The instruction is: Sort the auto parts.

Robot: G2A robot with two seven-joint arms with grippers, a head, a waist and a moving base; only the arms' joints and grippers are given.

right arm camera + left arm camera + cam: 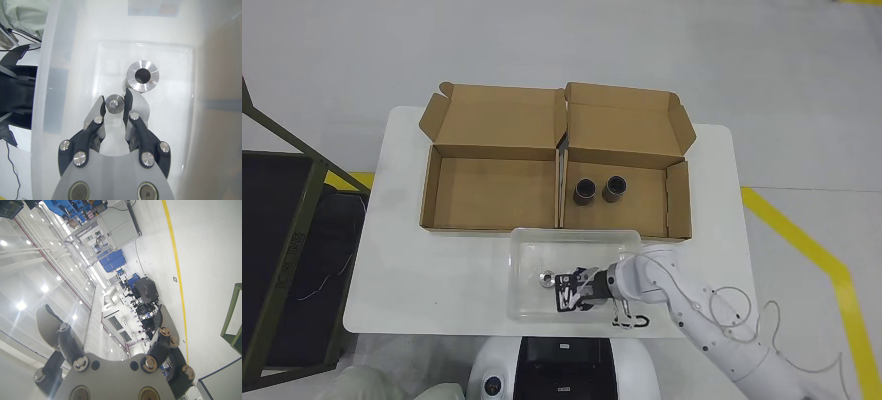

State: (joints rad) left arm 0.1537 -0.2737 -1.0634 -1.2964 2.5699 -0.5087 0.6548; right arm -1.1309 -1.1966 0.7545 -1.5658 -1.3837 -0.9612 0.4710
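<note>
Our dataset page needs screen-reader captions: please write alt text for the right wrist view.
The right gripper pinches a small metal part between its pads, inside a clear plastic bin. A larger hollow metal sleeve sits just beyond the fingertips, its open end toward the camera.

The table [392, 260] is white. Beyond the colourless, see-through tray [513, 275] stand two plain brown cardboard boxes [492, 125] [627, 128]. The one straight beyond it holds two dark, near-black sleeves [585, 190] [616, 186]. Inside the tray, the small part [114, 104] and the bored ring [154, 75] are bright silver. The right gripper [114, 106] has black ribbed pads [126, 107].
</note>
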